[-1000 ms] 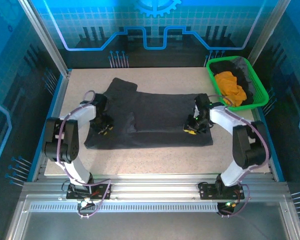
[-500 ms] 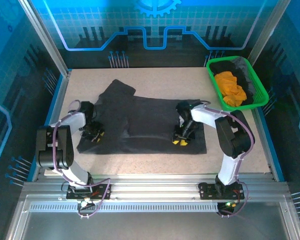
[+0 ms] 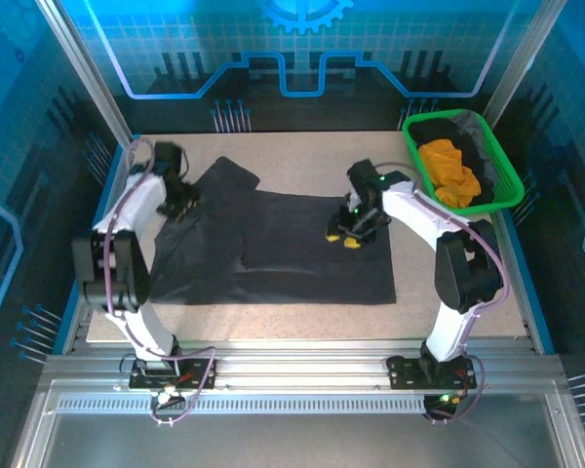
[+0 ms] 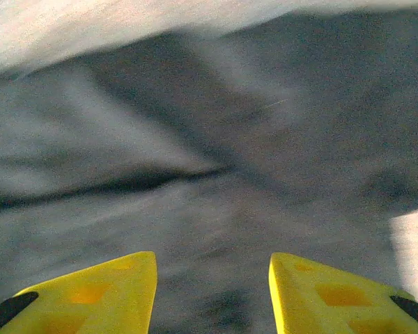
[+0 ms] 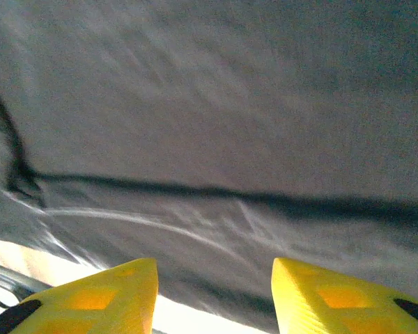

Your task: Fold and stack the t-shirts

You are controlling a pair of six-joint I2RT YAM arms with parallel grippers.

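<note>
Closest to me, bare counter runs along the near edge. Just beyond it the large charcoal t-shirt lies spread flat across the middle, with one sleeve pointing toward the far left.

My right claw hangs over the shirt's far right part. On its wrist camera the yellow fingers stand spread, with nothing between them and creased dark cloth below.

My left claw sits a little farther back, at the shirt's left edge beside the sleeve. Its fingers are also spread and hold nothing. The fabric under them is blurred, but they are held clear above it.

At the far right corner, well apart from the spread shirt, stands the green basket. In it the orange t-shirt is bunched up against another dark t-shirt.
</note>
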